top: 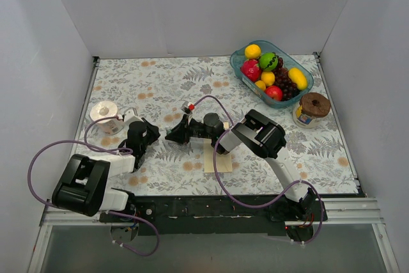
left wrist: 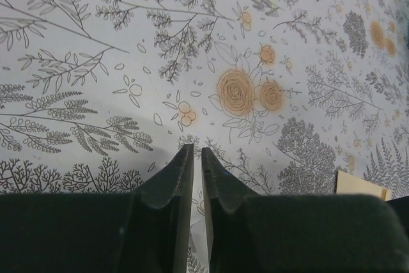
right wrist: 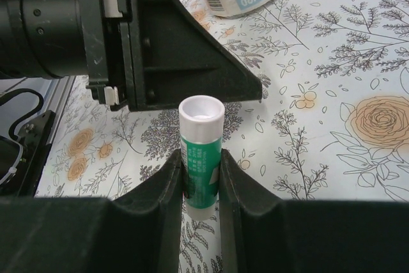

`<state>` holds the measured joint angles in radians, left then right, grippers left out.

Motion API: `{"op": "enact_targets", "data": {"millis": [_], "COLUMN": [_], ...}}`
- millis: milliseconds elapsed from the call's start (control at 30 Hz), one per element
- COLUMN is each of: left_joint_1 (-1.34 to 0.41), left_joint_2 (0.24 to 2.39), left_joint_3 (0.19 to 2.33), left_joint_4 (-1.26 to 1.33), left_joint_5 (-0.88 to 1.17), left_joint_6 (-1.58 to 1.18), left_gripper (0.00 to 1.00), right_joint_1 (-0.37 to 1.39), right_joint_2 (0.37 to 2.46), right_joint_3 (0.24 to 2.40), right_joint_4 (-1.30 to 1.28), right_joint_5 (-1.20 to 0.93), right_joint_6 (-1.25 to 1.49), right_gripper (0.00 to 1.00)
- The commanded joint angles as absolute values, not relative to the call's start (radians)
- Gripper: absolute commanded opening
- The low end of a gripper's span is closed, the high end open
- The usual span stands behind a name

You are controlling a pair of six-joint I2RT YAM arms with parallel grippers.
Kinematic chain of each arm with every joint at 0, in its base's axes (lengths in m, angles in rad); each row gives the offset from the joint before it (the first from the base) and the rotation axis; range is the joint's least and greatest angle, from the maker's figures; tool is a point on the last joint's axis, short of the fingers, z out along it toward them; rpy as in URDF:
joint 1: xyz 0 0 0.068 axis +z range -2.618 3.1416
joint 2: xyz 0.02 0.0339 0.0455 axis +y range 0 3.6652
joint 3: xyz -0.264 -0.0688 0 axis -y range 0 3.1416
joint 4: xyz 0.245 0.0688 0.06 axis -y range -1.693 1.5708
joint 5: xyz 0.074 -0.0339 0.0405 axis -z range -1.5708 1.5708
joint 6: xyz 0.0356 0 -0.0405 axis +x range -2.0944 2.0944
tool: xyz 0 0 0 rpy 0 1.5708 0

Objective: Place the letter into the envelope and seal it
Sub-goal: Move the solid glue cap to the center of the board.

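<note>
Green plastic glue stick [right wrist: 200, 148], white-rimmed and open-topped, stands clamped in the right hand [right wrist: 200, 161]. Just beyond it, the left hand [left wrist: 196, 151] is nearly closed; I cannot tell whether it holds anything.

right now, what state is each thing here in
right gripper, shut on the glue stick
glue stick, upright, looks uncapped
left gripper, nearly shut, nothing clearly held
envelope, lying flat, partly covered, flap hidden
jar, closed
basket, full of fruit
roll, standing on end
</note>
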<state>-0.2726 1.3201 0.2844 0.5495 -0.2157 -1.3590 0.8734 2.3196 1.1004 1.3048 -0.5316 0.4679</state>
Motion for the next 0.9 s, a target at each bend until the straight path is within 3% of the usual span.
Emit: {"op": "enact_targets", "data": {"millis": [0, 133, 867], "left_joint_1": [-0.276, -0.276, -0.29], "left_joint_2": [1.357, 1.371, 1.453], "left_joint_3": [0.293, 0.288, 0.259], "left_joint_4": [0.545, 0.564, 0.565], "left_joint_5": [-0.167, -0.124, -0.002], "left_joint_6": [-1.385, -1.376, -1.433], "left_gripper": [0.08, 0.0, 0.0], "right_joint_1": [0.881, 0.881, 0.864], "right_joint_2": [2.267, 2.26, 2.192], "right_joint_3": [1.095, 1.077, 0.956], "right_joint_4": [1.62, 1.628, 1.735], "right_joint_5": [-0.531, -0.531, -0.509], "right_joint_6": [0.469, 0.472, 0.529], "right_gripper": [0.01, 0.01, 0.01]}}
